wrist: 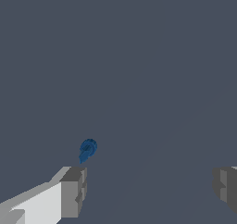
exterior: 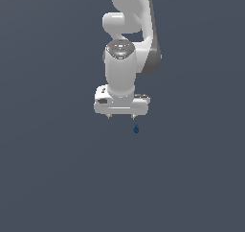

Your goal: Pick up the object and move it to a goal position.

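- Your gripper (exterior: 121,116) sits a little above the middle of the exterior view, fingers spread wide apart and holding nothing; the wrist view confirms the gap, with one finger (wrist: 74,190) low at one side of the frame and the other at the opposite edge.
- The object (exterior: 136,129), a tiny dark blue teardrop-ended piece, lies just below the gripper in the exterior view, and slightly toward that view's right, close under one fingertip.
- In the wrist view the object (wrist: 87,150) sits just beyond the nearer finger, not between the two, so you are not centred on it yet.
- Judging from that offset, shift the hand sideways toward the exterior view's right until the piece falls midway in the gap, then descend.
- The piece looks much smaller than the fingers, so go down slowly and low enough for the pads to bracket it before you squeeze.
- Its long axis appears slanted in the wrist view; closing across the narrow width would likely hold better.
- No goal marker shows in either view, so plan the carry only after the grasp is secure.
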